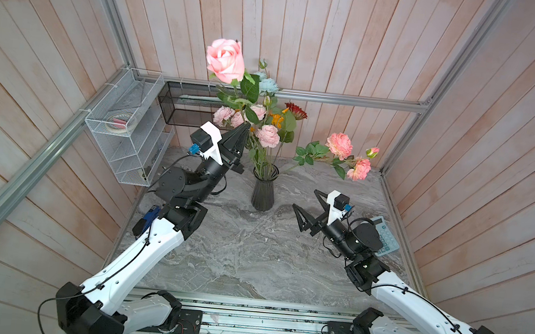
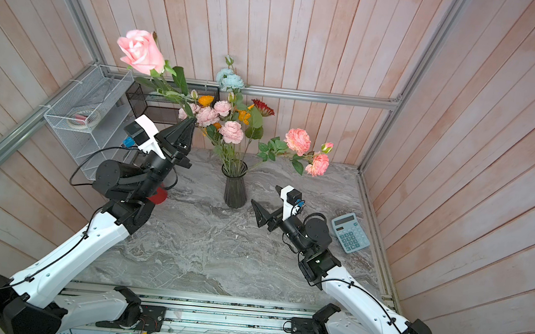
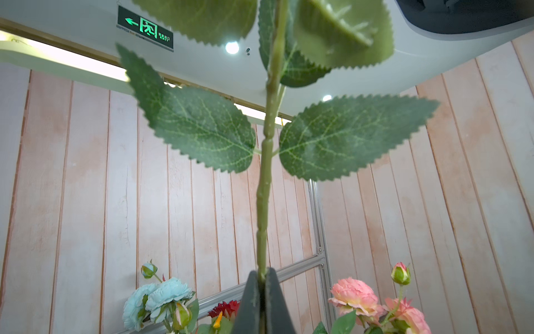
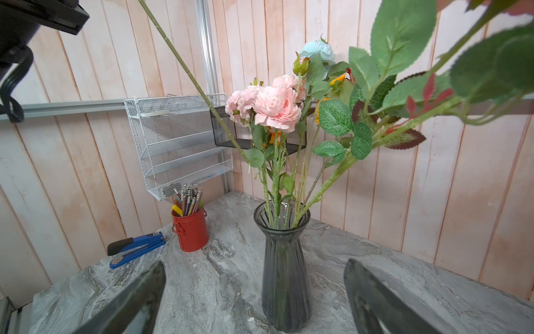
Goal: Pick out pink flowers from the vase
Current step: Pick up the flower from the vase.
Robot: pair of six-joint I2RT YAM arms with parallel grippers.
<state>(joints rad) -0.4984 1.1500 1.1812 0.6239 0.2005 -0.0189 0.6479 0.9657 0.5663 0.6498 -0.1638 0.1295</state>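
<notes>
**Vase** [image 1: 263, 194]: smoky-grey ribbed glass, centre of the table [image 1: 249, 260]. It holds pink flowers [image 1: 267, 135] with pale blue [image 1: 269, 85], orange and red blooms.
**Left tool** [image 1: 246, 127]: at the vase's 11 o'clock, clenched on the stem [image 3: 267, 173] of a large pink rose [image 1: 226, 59] raised above the bouquet.
**Right tool** [image 1: 305, 199]: at the vase's 3 o'clock, released, empty.
**Calculator** [image 2: 350, 232]: 3 o'clock table edge, key labels too small to read.
**Exit sign** [image 3: 145, 27]: green running figure and left arrow, lettering illegible.
</notes>
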